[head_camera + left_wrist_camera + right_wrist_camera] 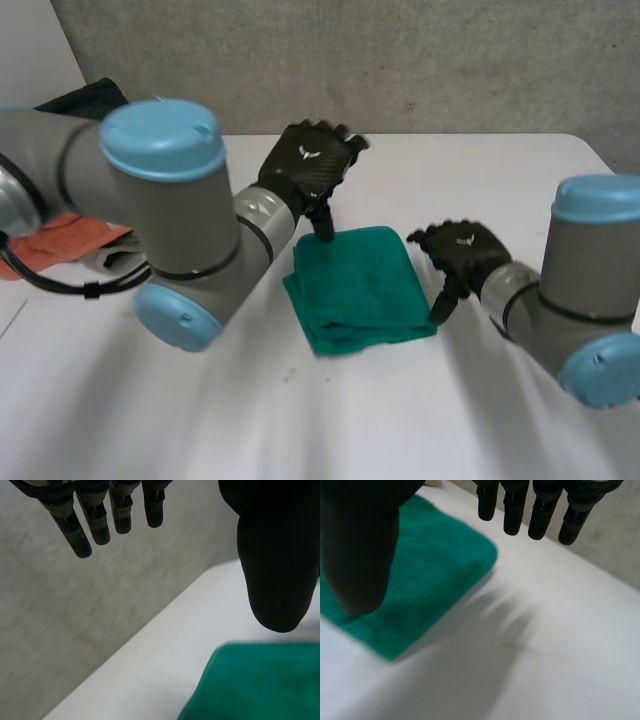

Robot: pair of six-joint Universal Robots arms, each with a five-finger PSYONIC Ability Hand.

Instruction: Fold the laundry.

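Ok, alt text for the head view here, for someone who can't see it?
A folded green towel lies in the middle of a white table, with the robot's left hand open at its far left corner and the right hand open beside its right edge. An orange cloth lies at the table's left side.

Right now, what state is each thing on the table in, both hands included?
Green towel: folded into a small rectangle, flat on the table, gripped by neither hand.
Left hand: open, fingers straight, thumb at the towel's far corner.
Right hand: open, fingers straight, beside the towel's edge.
Orange cloth: unfolded, crumpled behind the left arm.
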